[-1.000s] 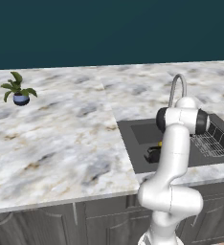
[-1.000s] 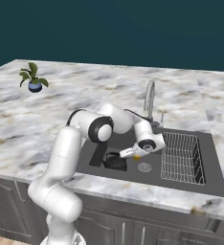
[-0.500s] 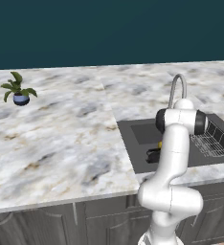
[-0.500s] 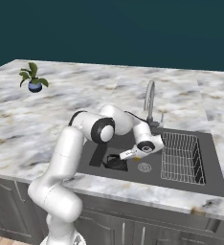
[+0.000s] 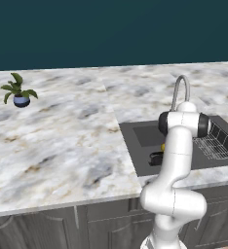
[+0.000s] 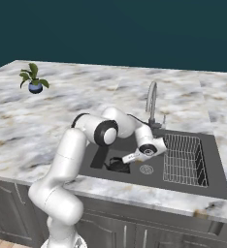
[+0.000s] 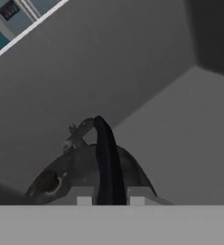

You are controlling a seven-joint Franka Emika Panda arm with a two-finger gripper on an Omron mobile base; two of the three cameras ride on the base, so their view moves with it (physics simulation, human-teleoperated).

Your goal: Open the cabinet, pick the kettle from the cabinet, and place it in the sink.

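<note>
- black and glossy, the kettle [image 7: 97, 174] sits at the bottom centre of the hand view, its arched handle running up the frame between the two finger tips; the gripper [image 7: 110, 197] is narrow, pinched on that handle.
- low in the middle of the right base view the kettle [image 6: 119, 164] rests at the left end of the sink [image 6: 217, 181], down near the floor of the basin, with the gripper [image 6: 130, 158] just above it.
- the step in hand looks like setting it down: i would lower until the base sits flat on the basin floor, then spread the fingers and lift straight up so the handle is not dragged.
- the kettle seems upright, its handle arching towards the upper part of the hand view; the small fitting at upper left of the body may be the spout, though i cannot tell for certain.
- further right in the basin lies a wire rack [image 6: 183, 157]; behind it rises the faucet [image 6: 151, 99].
- farthest, at upper left, a potted plant [image 6: 33, 80] stands on the marble counter [image 6: 62, 101].
</note>
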